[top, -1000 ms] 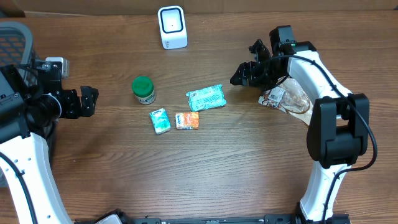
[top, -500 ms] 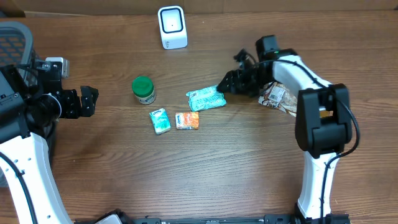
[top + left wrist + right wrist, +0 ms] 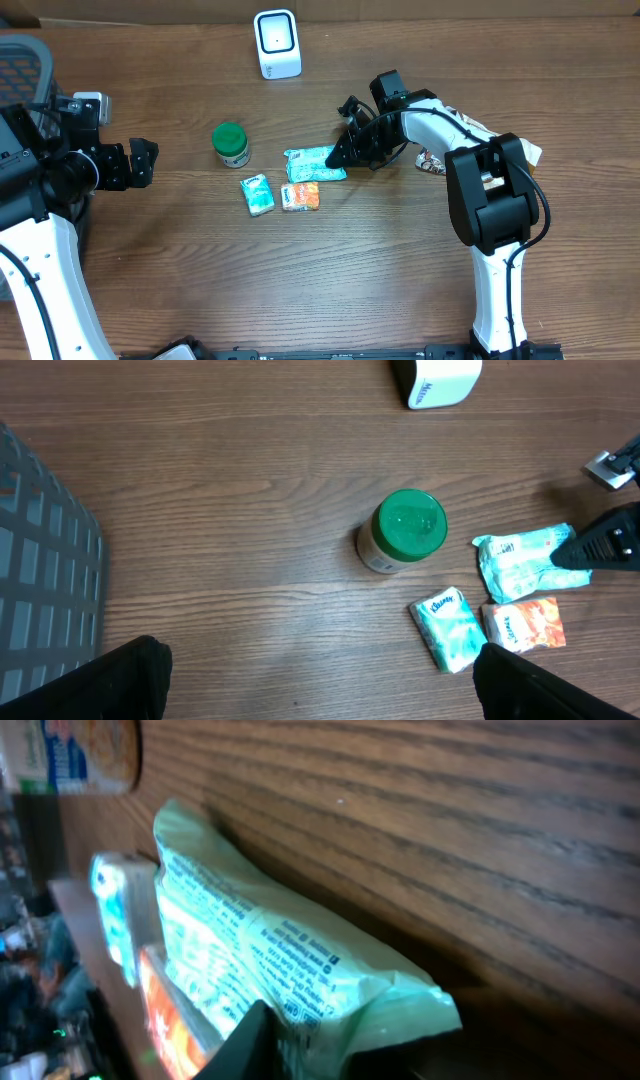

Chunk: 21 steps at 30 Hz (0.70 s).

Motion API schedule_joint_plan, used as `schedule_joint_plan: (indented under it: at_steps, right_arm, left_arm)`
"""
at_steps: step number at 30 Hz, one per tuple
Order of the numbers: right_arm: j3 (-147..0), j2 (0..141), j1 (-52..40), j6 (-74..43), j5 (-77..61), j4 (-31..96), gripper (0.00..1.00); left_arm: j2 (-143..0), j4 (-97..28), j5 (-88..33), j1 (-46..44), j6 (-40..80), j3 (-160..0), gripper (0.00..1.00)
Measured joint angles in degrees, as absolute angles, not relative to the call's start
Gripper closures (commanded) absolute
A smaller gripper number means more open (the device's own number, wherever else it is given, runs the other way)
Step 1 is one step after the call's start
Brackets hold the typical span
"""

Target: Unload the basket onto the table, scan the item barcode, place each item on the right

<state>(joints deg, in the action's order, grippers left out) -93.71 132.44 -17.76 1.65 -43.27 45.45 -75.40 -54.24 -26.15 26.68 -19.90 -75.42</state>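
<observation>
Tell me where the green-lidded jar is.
In the overhead view the jar stands left of centre, just up-left of the blue tissue pack and left of the green packet.

White shells, black joints: left arm (image 3: 45, 262), right arm (image 3: 497, 292); left hand (image 3: 148, 163), right hand (image 3: 340, 158) seemingly black.

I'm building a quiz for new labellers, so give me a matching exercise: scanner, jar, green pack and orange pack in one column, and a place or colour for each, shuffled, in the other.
1 scanner
2 jar
3 green pack
4 orange pack

A at the right claw's tip
B side by side with the tissue pack
C white, at the far edge
D green lid

Pairs: 1-C, 2-D, 3-A, 4-B.
</observation>
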Motion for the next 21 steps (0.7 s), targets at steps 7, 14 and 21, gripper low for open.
schedule_joint_plan:
  at_steps: [7,14,21]
  right_arm:
    - [-93.71,132.70,-17.17,1.19,-45.23,43.75,0.92]
    - [-93.71,132.75,-16.75,-1.08,-46.61,43.33,0.96]
    - [-93.71,132.86,-13.52,-1.58,-51.94,46.57,0.96]
  left_arm:
    - [-75.40,-54.22,-26.15,26.68,-19.90,-75.42,0.00]
    - [-75.40,-54.22,-26.13,26.68,-19.90,-75.42,0.00]
    - [-75.40,-54.22,-26.13,26.68,-19.90,-75.42,0.00]
